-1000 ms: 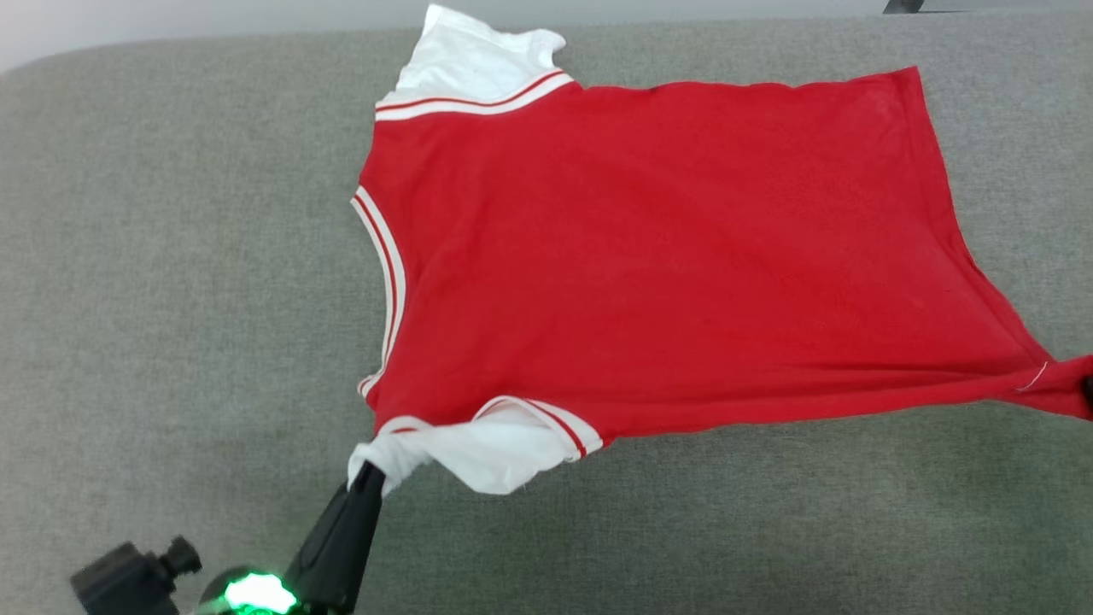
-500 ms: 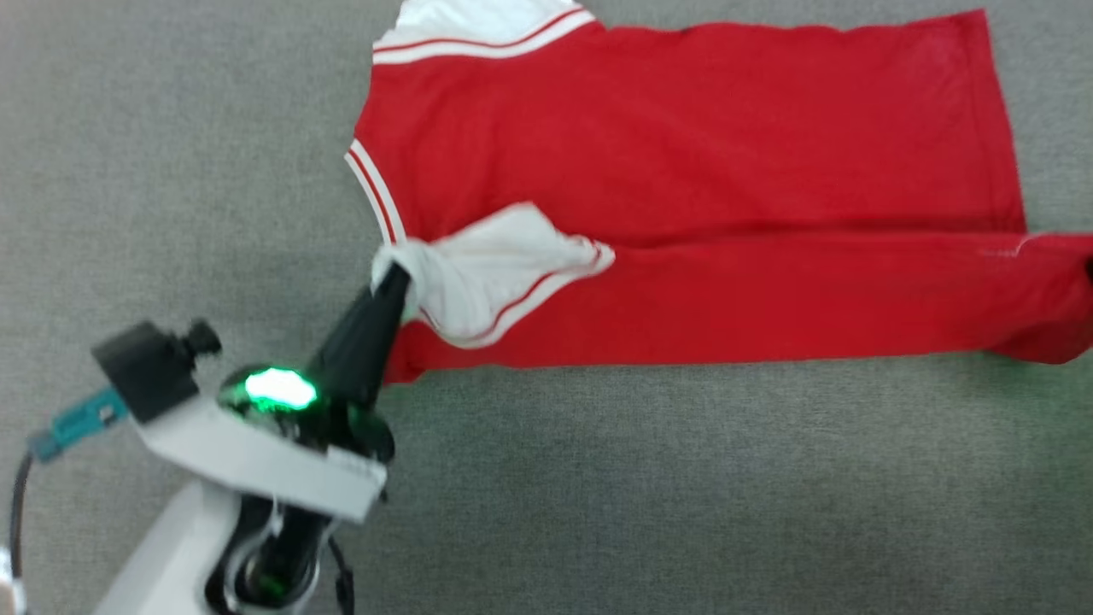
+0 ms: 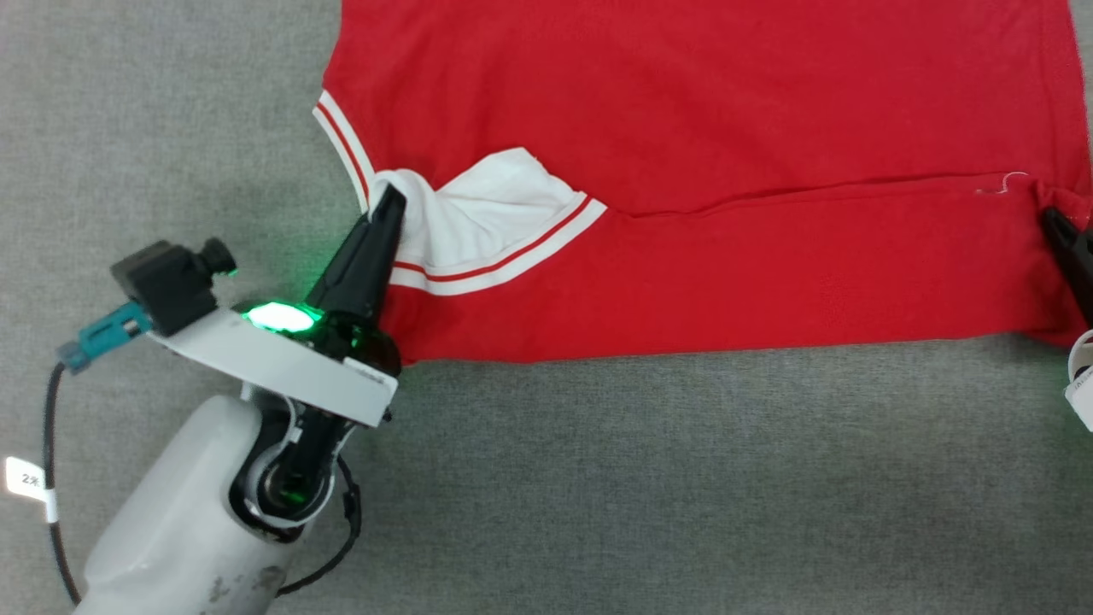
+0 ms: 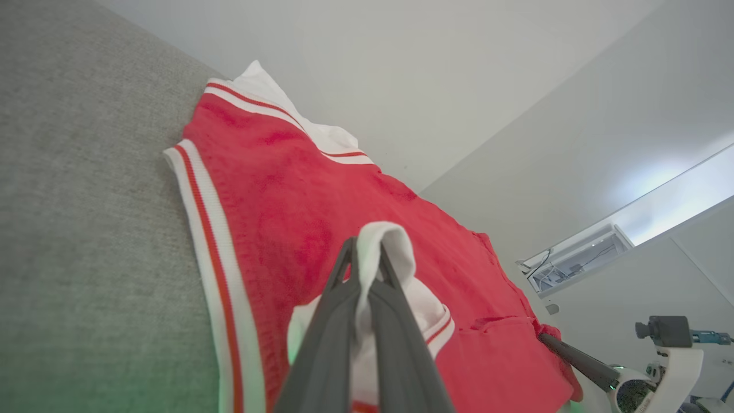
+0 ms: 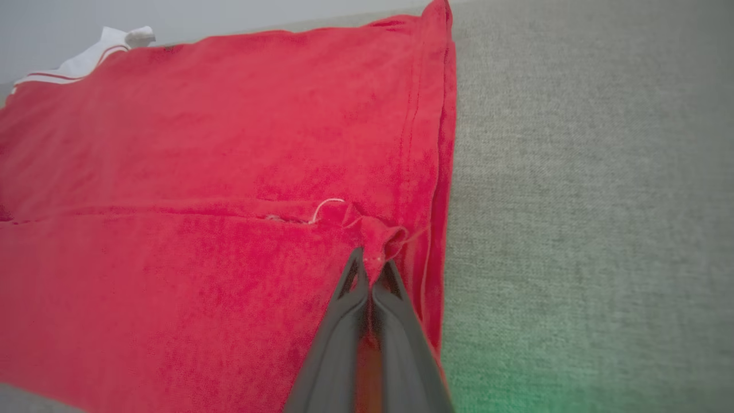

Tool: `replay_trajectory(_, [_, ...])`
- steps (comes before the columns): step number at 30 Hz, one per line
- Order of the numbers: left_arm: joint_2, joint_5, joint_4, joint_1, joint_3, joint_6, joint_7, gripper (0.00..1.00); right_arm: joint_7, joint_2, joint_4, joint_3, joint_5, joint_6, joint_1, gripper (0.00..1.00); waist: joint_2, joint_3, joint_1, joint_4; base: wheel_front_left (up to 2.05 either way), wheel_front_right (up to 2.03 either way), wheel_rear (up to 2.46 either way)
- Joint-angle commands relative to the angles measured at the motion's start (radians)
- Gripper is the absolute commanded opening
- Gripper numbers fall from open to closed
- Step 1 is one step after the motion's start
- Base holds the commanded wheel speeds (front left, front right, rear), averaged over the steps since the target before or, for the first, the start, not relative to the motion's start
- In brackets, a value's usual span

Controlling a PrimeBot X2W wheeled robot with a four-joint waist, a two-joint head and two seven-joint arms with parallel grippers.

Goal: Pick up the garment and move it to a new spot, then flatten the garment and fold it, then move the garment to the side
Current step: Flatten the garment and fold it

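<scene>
1. Garment (image 3: 683, 128): red jersey spread flat on a grey woven surface (image 3: 640, 478), plain red side up, running left to right across the head view
2. Its near long edge is doubled over onto the body. This makes a red band with a crease line from the sleeve to the right-hand corner
3. White sleeve (image 3: 487, 209), with a red-and-white striped cuff, lies on top of the red cloth at the left end of that band
4. Left gripper (image 3: 394, 195): jaws pinched together on the bunched tip of the white sleeve. In the left wrist view the white cloth rises between the fingertips and curls over them. Cannot tell whether that tip is raised off the cloth below
5. Right gripper (image 3: 1052, 222): at the right edge of the head view, jaws closed on a puckered red corner beside the hem, next to a loose white thread (image 5: 327, 203)
6. Striped neck trim (image 3: 341, 149) curves along the garment's left edge, ending just beside the left fingertips
7. Green light (image 3: 277, 316) glows on the left wrist, with a small black camera (image 3: 171, 273) beside it
8. Far sleeve (image 4: 258, 80), white, lies at the surface's far edge, in front of a pale wall (image 4: 430, 74)
</scene>
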Motion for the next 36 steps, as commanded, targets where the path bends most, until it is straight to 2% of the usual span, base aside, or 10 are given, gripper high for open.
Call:
replay_trajectory(1, [-0.005,0.010,0.029,-0.003,-0.017,-0.004,-0.005,0.00,-0.011,-0.003,0.011,0.003,0.002,-0.001,-0.008,0.00,0.0000,0.013,0.0000,0.009,0.00,0.00,0.00])
replay_trajectory(10, [0.035,0.104,0.196,-0.046,-0.101,0.000,-0.015,0.00,-0.047,0.003,0.062,0.032,-0.012,-0.001,-0.006,0.00,0.0000,0.004,0.0000,0.014,0.00,0.00,0.00])
replay_trajectory(12, [0.038,0.115,0.246,-0.053,-0.114,0.004,-0.007,0.19,-0.057,0.010,0.074,0.032,-0.015,-0.001,-0.005,0.01,0.0000,-0.013,0.0000,0.013,0.00,0.00,0.00])
replay_trajectory(14, [0.054,0.144,0.286,-0.067,-0.134,0.015,0.015,0.49,-0.067,0.015,0.085,0.035,-0.016,-0.001,-0.004,0.27,0.0000,-0.034,0.0000,0.014,0.00,0.00,0.00])
replay_trajectory(15, [0.064,0.161,0.302,-0.076,-0.146,0.018,0.028,1.00,-0.074,0.017,0.092,0.035,-0.018,-0.001,-0.003,0.44,0.0000,-0.048,0.0000,0.015,0.00,0.00,0.00])
replay_trajectory(16, [0.068,0.168,0.310,-0.085,-0.156,0.018,0.042,1.00,-0.080,0.019,0.097,0.034,-0.021,-0.001,-0.004,0.82,0.0000,-0.061,0.0000,0.016,0.00,0.00,0.00])
replay_trajectory(17, [0.070,0.174,0.311,-0.094,-0.166,0.013,0.058,1.00,-0.087,0.022,0.104,0.032,-0.019,-0.001,-0.003,1.00,0.0000,-0.076,0.0000,0.017,0.00,0.00,0.00])
replay_trajectory(24, [0.178,0.217,0.246,-0.176,-0.213,0.040,0.250,1.00,-0.110,0.040,0.122,0.020,-0.025,-0.001,0.008,1.00,0.0000,-0.169,0.0000,0.031,0.00,0.00,0.00])
replay_trajectory(29, [0.271,0.220,0.116,-0.230,-0.241,0.098,0.464,1.00,-0.117,0.045,0.121,-0.004,-0.025,-0.001,0.018,1.00,0.0000,-0.191,0.0000,0.043,0.00,0.00,0.00])
replay_trajectory(36, [0.329,0.108,-0.039,-0.265,-0.295,0.183,0.829,1.00,-0.117,0.064,0.100,-0.013,-0.034,-0.001,0.025,1.00,0.0000,-0.179,0.0000,0.030,0.00,0.00,0.00])
